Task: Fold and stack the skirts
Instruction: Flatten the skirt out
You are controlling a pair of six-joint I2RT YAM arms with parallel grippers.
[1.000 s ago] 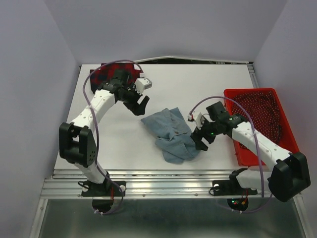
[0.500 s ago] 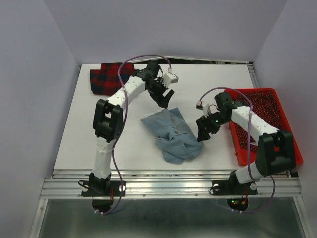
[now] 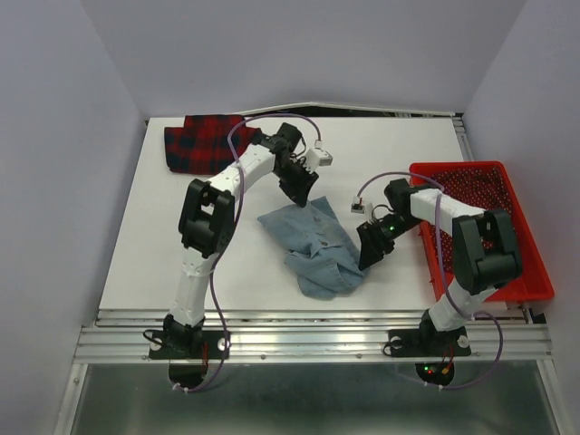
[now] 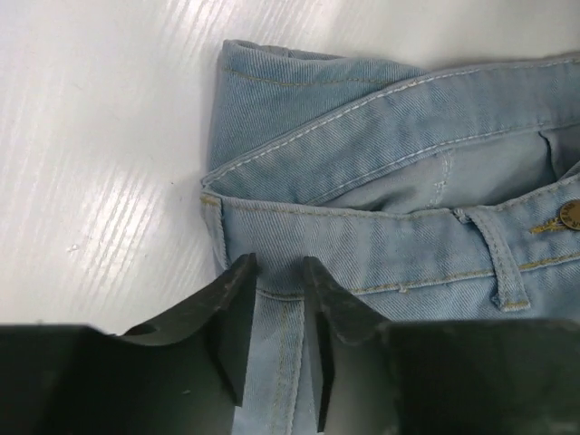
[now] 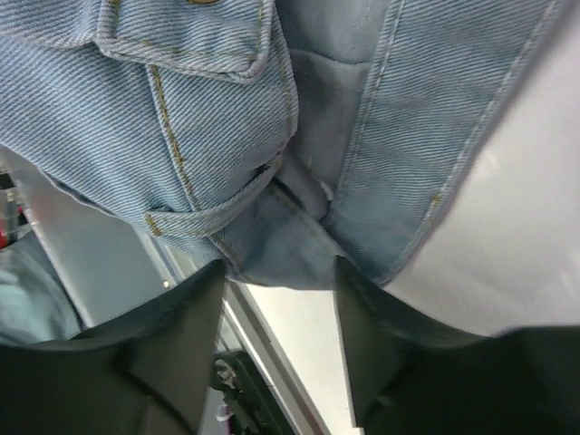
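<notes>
At the middle of the white counter (image 3: 181,245) lies the light blue denim skirt (image 3: 313,245), crumpled and unfolded, with its waistband along the right side. Well apart from it, at the far left corner, the red-and-navy plaid skirt (image 3: 201,142) lies in a flat, squarish shape. Along the right edge stands a red basket (image 3: 458,167).

Reaching over from the left, the left hand (image 3: 300,192) is down on the far edge of the denim skirt. Its wrist view shows its fingers (image 4: 234,308) drawn close together over the waistband, with a narrow strip of denim in the gap. Whether they actually pinch the cloth I cannot tell. A brass button (image 4: 569,215) and a belt loop (image 4: 503,263) show to one side of them.

Low at the right edge of the same skirt sits the right hand (image 3: 370,252), between skirt and basket. Its fingers (image 5: 186,340) stand apart, and a stitched corner of the denim lies just at their tips, not squeezed.
</notes>
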